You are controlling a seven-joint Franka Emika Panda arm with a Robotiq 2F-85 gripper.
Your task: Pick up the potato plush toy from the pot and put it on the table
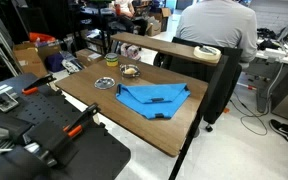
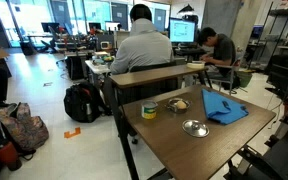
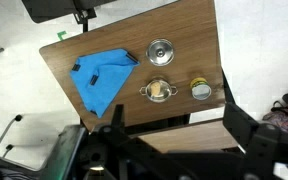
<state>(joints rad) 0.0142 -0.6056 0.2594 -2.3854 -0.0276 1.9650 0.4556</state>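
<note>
potato plush toy [image 3: 159,91] lying in pot [image 3: 149,85], long axis unclear

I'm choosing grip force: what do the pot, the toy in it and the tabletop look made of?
The pot: shiny silver metal, by its bright glints. The potato plush toy: likely soft fabric, matte tan, no shine. The table: wood or wood-look laminate, brown with faint grain.
</note>
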